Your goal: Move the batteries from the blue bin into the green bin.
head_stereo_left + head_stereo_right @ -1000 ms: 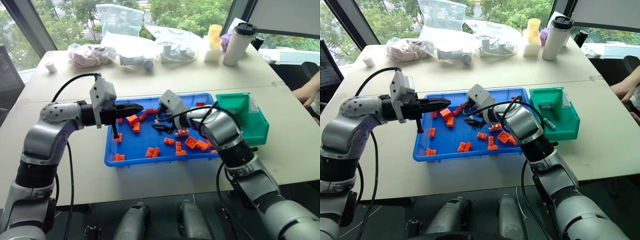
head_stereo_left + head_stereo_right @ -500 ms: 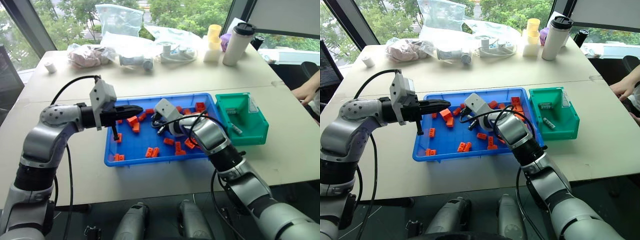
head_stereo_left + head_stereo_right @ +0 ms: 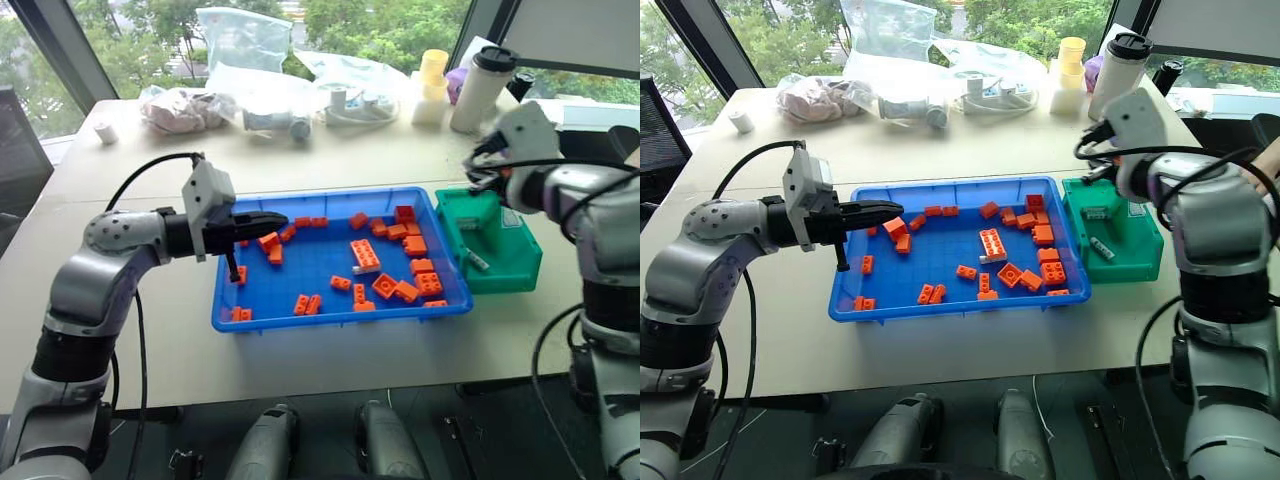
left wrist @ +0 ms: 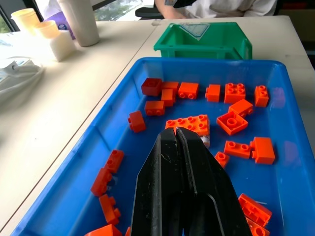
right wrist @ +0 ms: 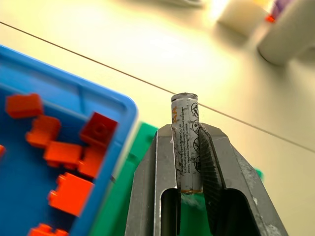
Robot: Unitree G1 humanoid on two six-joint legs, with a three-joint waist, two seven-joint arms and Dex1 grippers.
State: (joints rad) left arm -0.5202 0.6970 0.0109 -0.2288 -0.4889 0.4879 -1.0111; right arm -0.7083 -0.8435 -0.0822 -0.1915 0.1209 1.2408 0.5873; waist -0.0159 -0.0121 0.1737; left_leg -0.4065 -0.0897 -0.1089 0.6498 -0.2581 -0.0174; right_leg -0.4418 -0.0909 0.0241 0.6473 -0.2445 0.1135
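Right end effector clamps one battery upright between its fingers, above the left part of the green bin. Advisable: advance until fully over the bin interior, lower, then release. Left end effector is closed, empty, over the blue bin, beyond it orange toy bricks.

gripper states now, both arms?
Left gripper: shut, empty, above the blue bin.
Right gripper: shut on a battery, over the green bin.
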